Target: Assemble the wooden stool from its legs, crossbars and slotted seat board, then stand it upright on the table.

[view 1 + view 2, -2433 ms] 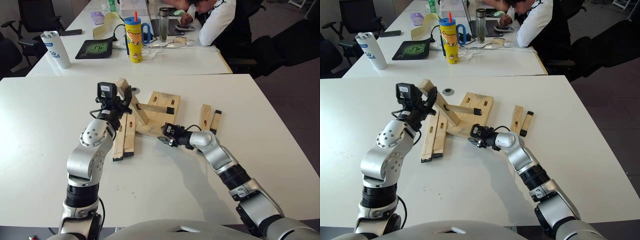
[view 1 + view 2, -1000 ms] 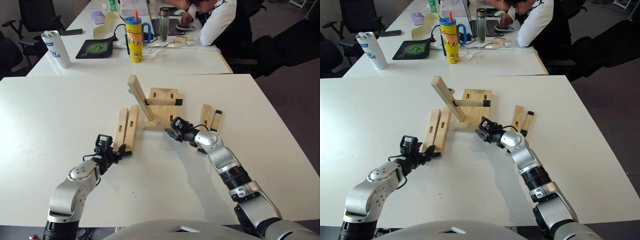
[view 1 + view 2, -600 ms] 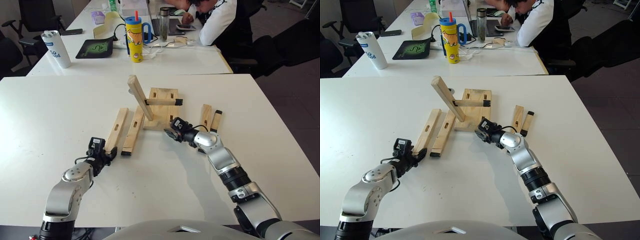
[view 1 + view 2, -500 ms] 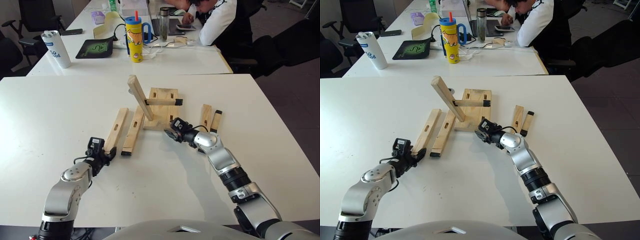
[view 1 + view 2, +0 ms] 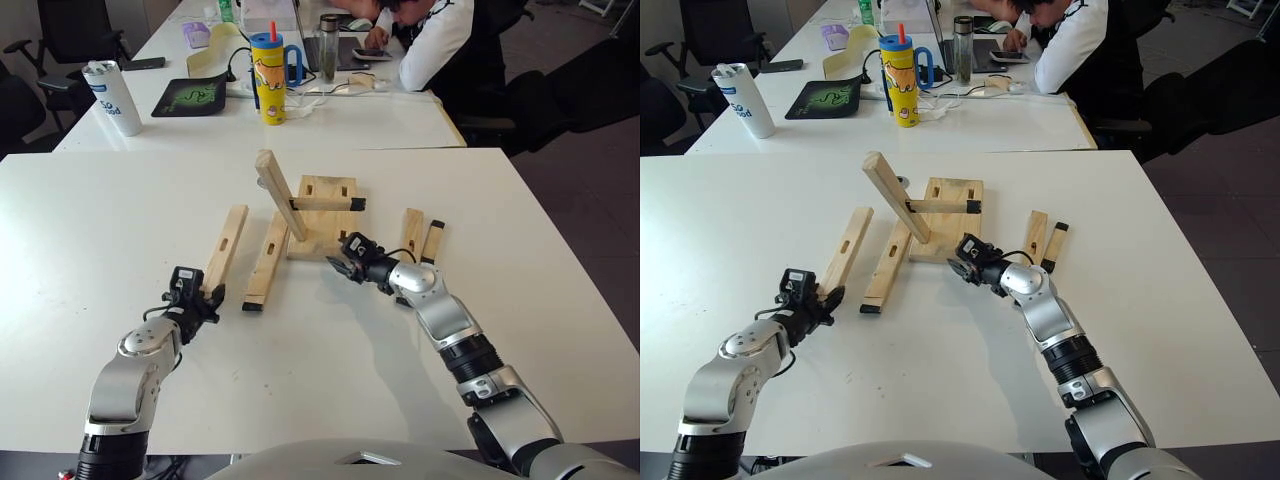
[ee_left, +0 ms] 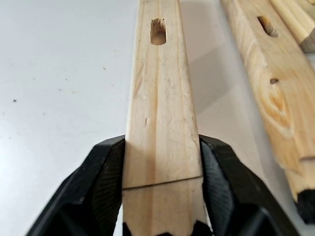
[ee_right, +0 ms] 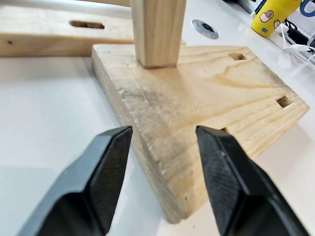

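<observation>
At 8 o'clock from the seat board (image 5: 322,232), taking 12 as straight away from the robot, the left gripper (image 5: 203,300) holds the near end of a loose leg (image 5: 226,245). That leg lies flat on the white table (image 5: 90,210), its far end aimed at about 1 o'clock. The left wrist view shows the black fingers (image 6: 106,182) clamped on the leg's two long sides, with one slot hole farther along the wood; from the head this contact is too small to judge.

Just beside it, at its 3 o'clock and not touching, lies a second leg (image 5: 265,262) with a dark near tip.

The seat board lies flat at the centre. A tilted leg (image 5: 278,192) stands on it, leaning toward 11 o'clock, and a thin crossbar (image 5: 322,203) runs from that leg toward 3 o'clock. The right wrist view shows the leg's foot meeting the board and two slots at the board's far edge.

At the board's 6 o'clock edge sits the right gripper (image 5: 335,264). Its fingers (image 7: 106,172) are spread apart with nothing between them, just short of the near corner.

At 3 o'clock from the board lie a long slotted leg (image 5: 411,232) and a thinner bar (image 5: 431,241), side by side.

Counted: four long legs, one crossbar fitted, one short loose bar, one board, two grippers.
</observation>
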`<state>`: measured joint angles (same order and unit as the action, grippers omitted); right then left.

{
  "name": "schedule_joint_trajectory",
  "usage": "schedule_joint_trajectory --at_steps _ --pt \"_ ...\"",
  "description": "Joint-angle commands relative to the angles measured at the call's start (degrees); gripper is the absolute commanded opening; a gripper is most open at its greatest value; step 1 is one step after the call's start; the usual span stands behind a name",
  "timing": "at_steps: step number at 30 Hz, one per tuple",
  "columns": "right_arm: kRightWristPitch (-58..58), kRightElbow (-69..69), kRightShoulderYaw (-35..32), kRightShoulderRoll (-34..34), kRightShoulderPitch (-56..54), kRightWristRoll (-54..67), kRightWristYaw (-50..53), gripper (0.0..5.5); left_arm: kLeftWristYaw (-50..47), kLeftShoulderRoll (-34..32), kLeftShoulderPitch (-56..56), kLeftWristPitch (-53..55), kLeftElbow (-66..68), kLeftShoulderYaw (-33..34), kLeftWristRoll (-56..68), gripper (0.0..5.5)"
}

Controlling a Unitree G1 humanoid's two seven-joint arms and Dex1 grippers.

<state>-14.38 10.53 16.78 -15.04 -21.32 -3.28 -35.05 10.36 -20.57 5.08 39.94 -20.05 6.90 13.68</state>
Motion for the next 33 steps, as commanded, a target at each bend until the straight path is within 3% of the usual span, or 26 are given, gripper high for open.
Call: schedule_joint_trajectory --at_steps 1,5,7,11,15,23,33 --pt "-8.2 -8.5 -2.0 -1.3 1.0 9.1 -8.6 3.01 -1.8 1.5 -4.4 -7.4 0.3 3.1 -1.1 2.06" --pt "-24.6 -18.6 -8.3 -0.5 -1.3 25.1 -12.8 3.59 -2.0 2.9 -6.6 -16.2 -2.2 4.3 -1.4 2.06" --pt "-34.6 -21.9 -14.4 1.9 -5.0 36.1 -11.2 3.59 -1.5 3.7 -7.3 -20.5 -4.8 5.0 -0.5 2.06" --pt "-46.8 -20.5 -27.6 8.3 -15.1 55.6 -0.2 3.59 0.5 4.4 -8.9 -29.6 -9.4 3.8 -0.7 2.06" --pt "-50.6 -14.7 -37.0 12.2 -25.3 72.3 15.2 3.59 1.8 4.0 -11.1 -31.9 -13.1 1.5 -0.8 2.06" --pt "-49.3 -11.1 -38.3 11.6 -33.1 83.2 28.5 3.59 6.7 1.0 -12.8 -29.7 -15.4 -4.6 -2.1 2.06" --pt "-44.5 -8.6 -36.4 7.2 -35.8 80.1 27.9 3.59 11.7 -3.8 -11.0 -29.4 -15.3 -6.9 -5.5 2.06"
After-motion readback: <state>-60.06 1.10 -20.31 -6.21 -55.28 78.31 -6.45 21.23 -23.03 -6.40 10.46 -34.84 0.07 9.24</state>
